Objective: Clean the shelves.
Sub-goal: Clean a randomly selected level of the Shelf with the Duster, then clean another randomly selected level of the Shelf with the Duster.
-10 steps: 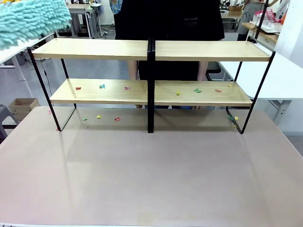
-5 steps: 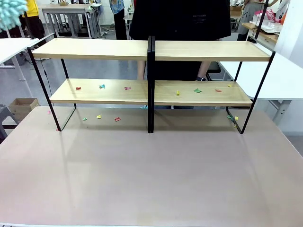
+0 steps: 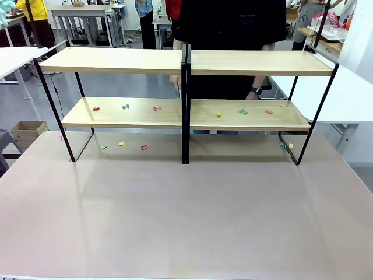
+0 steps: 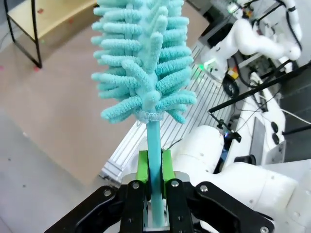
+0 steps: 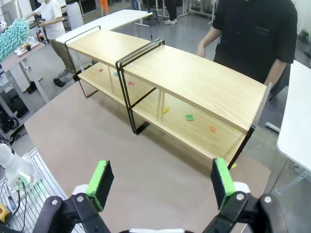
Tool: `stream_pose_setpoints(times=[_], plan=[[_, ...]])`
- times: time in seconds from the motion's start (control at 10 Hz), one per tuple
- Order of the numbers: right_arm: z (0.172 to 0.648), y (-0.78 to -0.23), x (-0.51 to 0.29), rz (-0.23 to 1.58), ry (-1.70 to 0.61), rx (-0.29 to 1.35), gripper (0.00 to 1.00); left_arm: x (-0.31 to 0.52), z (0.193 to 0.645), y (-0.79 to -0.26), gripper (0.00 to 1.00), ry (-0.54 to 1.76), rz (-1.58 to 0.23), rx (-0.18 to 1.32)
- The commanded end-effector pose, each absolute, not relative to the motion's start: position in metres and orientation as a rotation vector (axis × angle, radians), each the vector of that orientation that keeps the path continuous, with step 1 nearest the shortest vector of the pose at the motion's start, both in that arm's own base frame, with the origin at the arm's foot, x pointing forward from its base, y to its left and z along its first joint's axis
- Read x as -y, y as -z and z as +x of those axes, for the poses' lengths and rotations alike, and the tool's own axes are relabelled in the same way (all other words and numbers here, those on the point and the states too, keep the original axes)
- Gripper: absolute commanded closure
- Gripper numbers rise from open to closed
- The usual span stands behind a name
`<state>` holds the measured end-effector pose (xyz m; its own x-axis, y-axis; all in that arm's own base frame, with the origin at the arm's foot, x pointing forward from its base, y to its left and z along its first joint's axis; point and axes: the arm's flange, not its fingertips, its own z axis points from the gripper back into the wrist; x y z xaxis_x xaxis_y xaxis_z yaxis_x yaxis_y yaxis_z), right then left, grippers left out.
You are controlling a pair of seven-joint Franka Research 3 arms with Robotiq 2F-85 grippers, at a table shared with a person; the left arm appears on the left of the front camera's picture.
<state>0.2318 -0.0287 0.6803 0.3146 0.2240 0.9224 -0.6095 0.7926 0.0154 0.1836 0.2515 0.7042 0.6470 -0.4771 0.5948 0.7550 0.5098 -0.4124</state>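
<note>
The left gripper (image 4: pixel 154 167), black with green pads, is clamped tight on the thin handle of a fluffy teal chenille duster (image 4: pixel 146 63). The duster's head rises straight beyond the fingertips. Far past that head, off to the upper left, stands one end of the shelves (image 4: pixel 48 14), a wide two-tier rack of light-wood boards on a thin black metal frame. It rests on a pinkish-grey table (image 4: pixel 73 107).

The right gripper (image 5: pixel 160 182) is spread wide and holds nothing. The shelves stand ahead of its fingers, well apart across bare tabletop. Small coloured paper scraps (image 5: pixel 189 117) dot the lower boards. A person in a black shirt (image 5: pixel 255 29) stands just behind the rack.
</note>
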Motion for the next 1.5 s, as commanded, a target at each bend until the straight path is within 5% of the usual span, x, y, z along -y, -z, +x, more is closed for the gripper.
stream_pose_setpoints(times=[0.0, 1.1, 1.4], plan=[[0.232, -0.68, 0.028, 0.399, -0.569, 1.127, 0.0, -0.244, 0.18, -0.707, 0.87, 0.801, -0.684, 0.431], [0.232, -0.68, 0.028, 0.399, -0.569, 1.127, 0.0, -0.244, 0.18, -0.707, 0.87, 0.801, -0.684, 0.431], [0.232, -0.68, 0.028, 0.399, -0.569, 1.127, 0.0, -0.206, 0.176, -0.711, 0.87, 0.995, -0.769, 0.269]])
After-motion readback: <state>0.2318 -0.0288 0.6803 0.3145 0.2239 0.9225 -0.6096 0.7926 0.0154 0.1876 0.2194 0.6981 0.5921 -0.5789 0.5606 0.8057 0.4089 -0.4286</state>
